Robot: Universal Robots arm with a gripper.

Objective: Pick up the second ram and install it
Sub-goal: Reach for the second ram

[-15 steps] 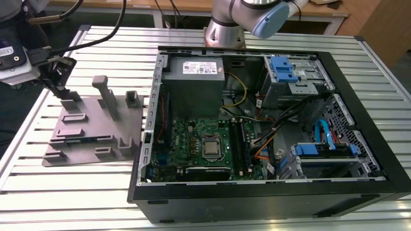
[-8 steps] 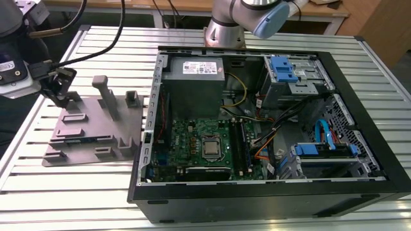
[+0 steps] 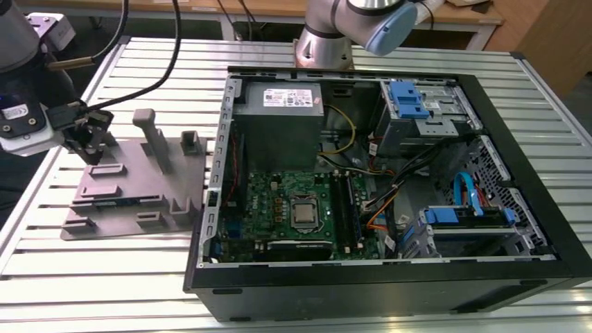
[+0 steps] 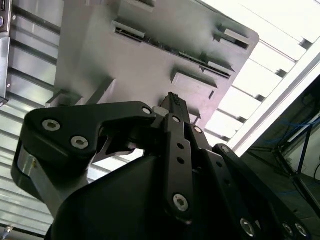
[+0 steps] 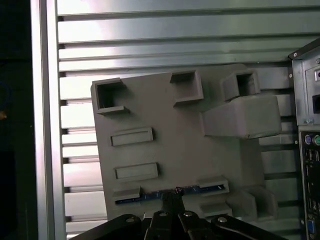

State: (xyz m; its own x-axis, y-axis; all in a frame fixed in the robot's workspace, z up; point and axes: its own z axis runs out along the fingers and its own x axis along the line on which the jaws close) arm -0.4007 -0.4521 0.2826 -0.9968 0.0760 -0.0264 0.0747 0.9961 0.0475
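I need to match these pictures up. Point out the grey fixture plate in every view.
Exterior view: the grey fixture plate lies on the slatted table, to the exterior view's left of the open computer case, with the gripper over it.
First wrist view: the plate lies on the slats beside the case, beyond the gripper.
Second wrist view: the plate lies beyond the gripper.
Shared landmark: the gripper.

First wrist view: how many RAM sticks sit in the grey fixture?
1. The second ram stands on edge in holders along one edge of the grey fixture, beyond the gripper, which covers its middle. Other sticks may be hidden elsewhere.
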